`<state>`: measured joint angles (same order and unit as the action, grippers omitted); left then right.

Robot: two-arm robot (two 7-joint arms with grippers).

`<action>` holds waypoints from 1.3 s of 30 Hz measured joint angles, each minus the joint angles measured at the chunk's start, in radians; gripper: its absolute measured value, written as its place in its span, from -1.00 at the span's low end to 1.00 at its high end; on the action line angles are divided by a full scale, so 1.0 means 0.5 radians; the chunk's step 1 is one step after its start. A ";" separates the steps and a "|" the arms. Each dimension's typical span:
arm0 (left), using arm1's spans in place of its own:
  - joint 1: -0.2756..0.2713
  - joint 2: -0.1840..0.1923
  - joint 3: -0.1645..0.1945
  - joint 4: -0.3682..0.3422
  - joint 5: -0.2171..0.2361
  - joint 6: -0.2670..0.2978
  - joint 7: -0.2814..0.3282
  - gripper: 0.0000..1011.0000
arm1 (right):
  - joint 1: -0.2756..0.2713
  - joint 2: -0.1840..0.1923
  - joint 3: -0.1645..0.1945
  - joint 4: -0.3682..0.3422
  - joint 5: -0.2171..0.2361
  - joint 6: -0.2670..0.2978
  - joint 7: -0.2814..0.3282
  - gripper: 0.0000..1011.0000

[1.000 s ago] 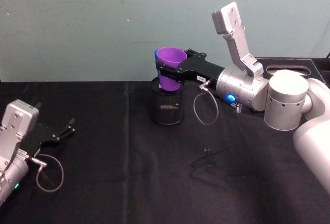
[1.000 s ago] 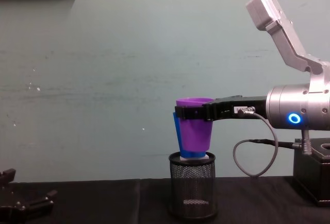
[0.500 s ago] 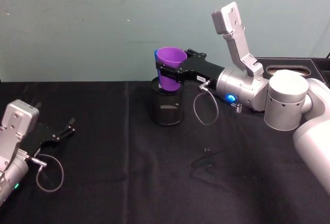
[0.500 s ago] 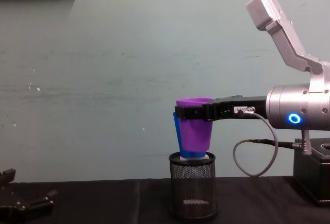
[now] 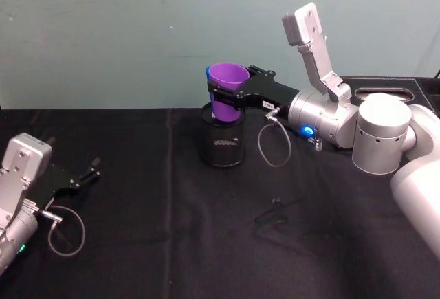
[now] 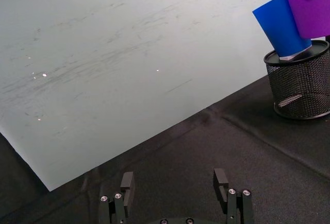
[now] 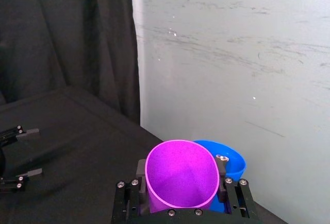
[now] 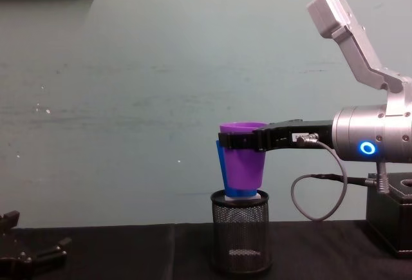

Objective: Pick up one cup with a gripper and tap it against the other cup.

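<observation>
Evidently the purple cup (image 8: 244, 167) is clamped just under its rim by the jaws of the right gripper (image 5: 224, 98) and held upright over the wire-mesh pen holder (image 8: 240, 248). It is kept close against the blue cup (image 6: 281, 26) propped on the holder, so the sides can meet. The left gripper (image 5: 84, 175) is parked with its jaws apart above the bench (image 5: 172, 244).

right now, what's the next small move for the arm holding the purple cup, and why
Probably nudge the purple cup slightly forward, into the blue cup. The right gripper grips it right beside the blue one; contact is unclear. Gently: the blue cup perches atop the mesh pen holder. The left gripper rests parked, open.
</observation>
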<state>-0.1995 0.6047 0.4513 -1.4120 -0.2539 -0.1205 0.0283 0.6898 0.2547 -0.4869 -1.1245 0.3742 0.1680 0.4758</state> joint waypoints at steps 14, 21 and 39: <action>0.000 0.000 0.000 0.000 0.000 0.000 0.000 0.98 | 0.000 0.000 0.000 0.000 0.000 0.000 0.000 0.47; 0.000 0.000 0.000 0.000 0.000 0.000 0.000 0.98 | 0.000 0.000 0.000 0.000 0.000 0.000 0.000 0.47; 0.000 0.000 0.000 0.000 0.000 0.000 0.000 0.98 | 0.000 0.000 0.000 0.000 0.000 0.000 0.000 0.47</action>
<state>-0.1995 0.6047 0.4514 -1.4120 -0.2538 -0.1206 0.0283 0.6898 0.2547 -0.4869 -1.1244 0.3743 0.1679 0.4757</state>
